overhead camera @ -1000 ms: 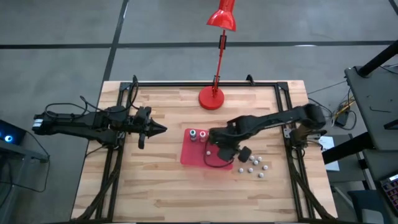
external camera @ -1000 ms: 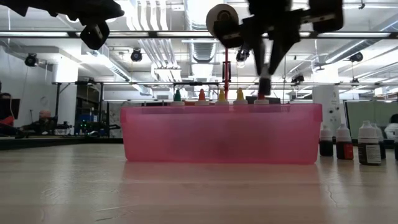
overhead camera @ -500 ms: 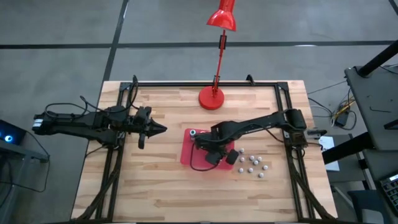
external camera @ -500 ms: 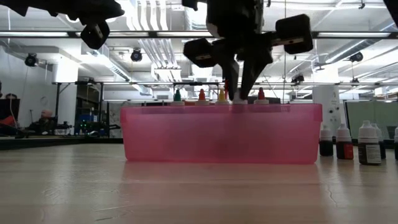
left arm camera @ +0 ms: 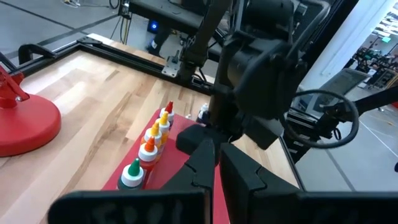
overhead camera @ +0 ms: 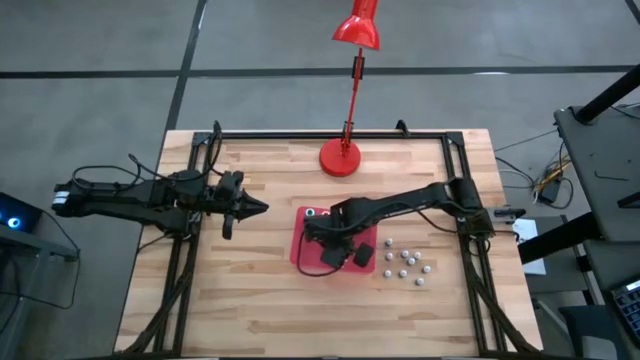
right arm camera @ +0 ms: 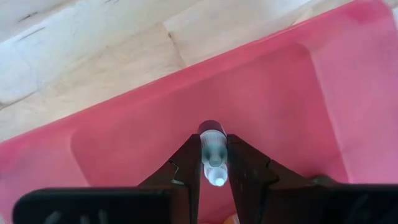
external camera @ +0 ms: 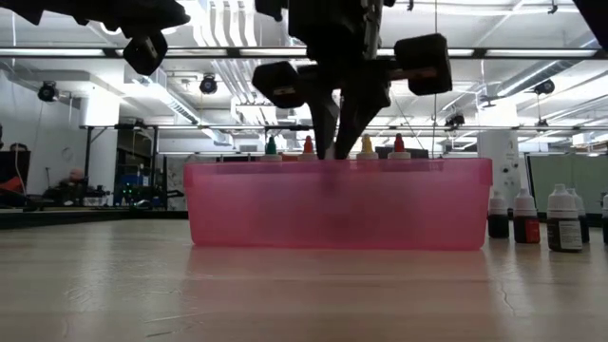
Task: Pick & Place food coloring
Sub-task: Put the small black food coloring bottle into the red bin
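Over the red tray, a bottle is pinched between the narrowly parted fingers of the right gripper. It should be lowered upright, clear of the standing row, and released only once seated. The left gripper, closed and empty, is parked well apart.

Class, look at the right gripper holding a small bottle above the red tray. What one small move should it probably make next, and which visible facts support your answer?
Probably lower the bottle a little further, then open. The right gripper is shut on it, above the red tray, over bare floor in the right wrist view. Five capped bottles already stand in a row in the tray, so this one likely joins them. The left gripper waits shut, off to the side.
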`<state>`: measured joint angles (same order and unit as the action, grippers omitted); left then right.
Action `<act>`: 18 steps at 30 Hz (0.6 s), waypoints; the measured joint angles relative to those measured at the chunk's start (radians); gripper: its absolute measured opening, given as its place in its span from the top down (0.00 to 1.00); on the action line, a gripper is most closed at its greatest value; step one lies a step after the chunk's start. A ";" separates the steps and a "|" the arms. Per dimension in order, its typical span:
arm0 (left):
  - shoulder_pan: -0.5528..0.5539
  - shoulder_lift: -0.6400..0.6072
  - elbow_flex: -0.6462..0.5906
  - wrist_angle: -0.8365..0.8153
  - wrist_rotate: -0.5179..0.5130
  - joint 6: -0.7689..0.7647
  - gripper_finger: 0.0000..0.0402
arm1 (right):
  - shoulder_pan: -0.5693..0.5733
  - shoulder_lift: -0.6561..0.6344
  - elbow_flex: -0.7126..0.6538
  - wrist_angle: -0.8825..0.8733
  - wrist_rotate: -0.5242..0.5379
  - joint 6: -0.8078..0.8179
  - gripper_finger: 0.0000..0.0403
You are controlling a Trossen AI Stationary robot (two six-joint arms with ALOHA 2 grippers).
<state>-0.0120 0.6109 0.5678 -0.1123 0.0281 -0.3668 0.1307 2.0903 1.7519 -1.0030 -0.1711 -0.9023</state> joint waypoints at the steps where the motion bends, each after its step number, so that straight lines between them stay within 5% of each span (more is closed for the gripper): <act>1: 0.000 0.000 0.000 0.000 0.000 0.000 1.00 | 0.000 0.004 0.000 0.002 0.000 0.000 0.86; 18: 0.000 0.000 0.000 0.000 0.000 0.003 1.00 | -0.026 0.070 0.000 0.072 -0.013 0.027 0.86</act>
<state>-0.0116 0.6109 0.5678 -0.1125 0.0283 -0.3637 0.1049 2.1608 1.7515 -0.9313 -0.1843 -0.8750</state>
